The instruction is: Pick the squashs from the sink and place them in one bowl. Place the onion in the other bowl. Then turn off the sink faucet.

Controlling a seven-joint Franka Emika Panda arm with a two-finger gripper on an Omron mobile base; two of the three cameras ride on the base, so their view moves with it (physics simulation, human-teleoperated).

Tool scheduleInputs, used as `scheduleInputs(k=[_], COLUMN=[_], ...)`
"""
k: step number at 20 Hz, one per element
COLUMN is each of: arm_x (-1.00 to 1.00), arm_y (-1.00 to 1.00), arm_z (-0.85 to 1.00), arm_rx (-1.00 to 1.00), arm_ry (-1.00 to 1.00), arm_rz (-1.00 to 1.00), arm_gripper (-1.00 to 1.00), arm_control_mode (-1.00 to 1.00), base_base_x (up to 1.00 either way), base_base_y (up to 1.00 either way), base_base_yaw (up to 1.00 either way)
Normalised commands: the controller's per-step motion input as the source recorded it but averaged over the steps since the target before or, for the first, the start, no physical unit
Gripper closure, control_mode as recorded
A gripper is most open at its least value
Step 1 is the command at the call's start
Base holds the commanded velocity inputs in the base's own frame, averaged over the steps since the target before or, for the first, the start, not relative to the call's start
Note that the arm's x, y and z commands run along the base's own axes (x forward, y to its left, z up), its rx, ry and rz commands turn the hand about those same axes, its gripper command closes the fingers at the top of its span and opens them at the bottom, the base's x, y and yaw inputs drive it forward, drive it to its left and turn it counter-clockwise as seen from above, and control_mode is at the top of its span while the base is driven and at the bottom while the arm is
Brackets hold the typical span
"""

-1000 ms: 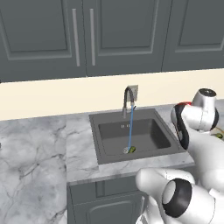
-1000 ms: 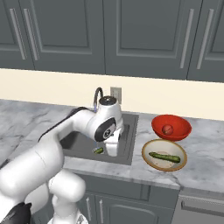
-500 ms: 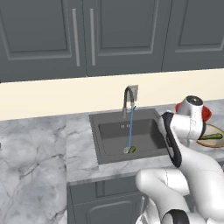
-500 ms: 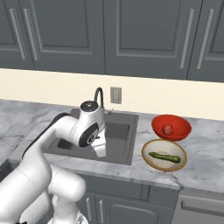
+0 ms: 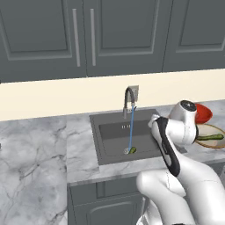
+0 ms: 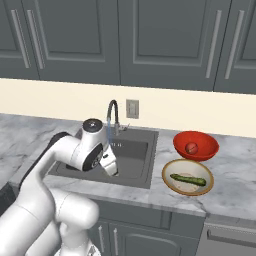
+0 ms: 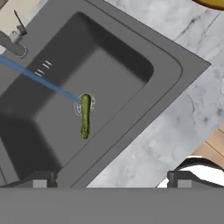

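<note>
1. The grey marbled counter (image 6: pixel 235 172) carries the sunken dark sink (image 6: pixel 142 167).
2. Right of the sink sit a red bowl (image 6: pixel 196 145) and a beige bowl (image 6: pixel 188 176) (touching or nearly so).
3. One squash (image 7: pixel 85 116) lies on the basin floor.

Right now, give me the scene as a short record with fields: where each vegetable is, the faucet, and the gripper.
squash in sink: one dark green squash lies on the floor of the sink, over the drain, under the water stream
squash in bowl: one squash lies in the beige bowl
onion: onion sits in the red bowl
faucet: faucet running, blue stream falling into the basin
gripper: gripper open, holding nothing, above the sink's near edge
left to do: second squash, then the faucet
</note>
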Motion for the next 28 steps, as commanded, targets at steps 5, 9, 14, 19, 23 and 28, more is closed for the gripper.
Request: scheduleInputs(k=[5, 9, 14, 19, 23, 28], arm_x=[0.36, 0.4, 0.47, 0.4, 0.11, 0.28], arm_y=[0.42, 0.16, 0.24, 0.25, 0.01, 0.0], arm_z=[-0.05, -0.26, -0.22, -0.27, -0.24, -0.28], arm_rx=[-0.08, -0.06, -0.05, -0.07, -0.04, 0.0], arm_ry=[0.05, 0.13, 0.1, 0.09, 0.05, 0.05], arm_rz=[0.26, 0.2, 0.15, 0.07, 0.0, 0.0], arm_gripper=[-1.0, -1.0, -1.0, -1.0, -1.0, -1.0], arm_control_mode=[-1.0, -1.0, -1.0, -1.0, -1.0, -1.0], base_base_x=[0.0, 0.0, 0.0, 0.0, 0.0, 0.0], base_base_y=[0.0, 0.0, 0.0, 0.0, 0.0, 0.0], base_base_yaw=[0.0, 0.0, 0.0, 0.0, 0.0, 0.0])
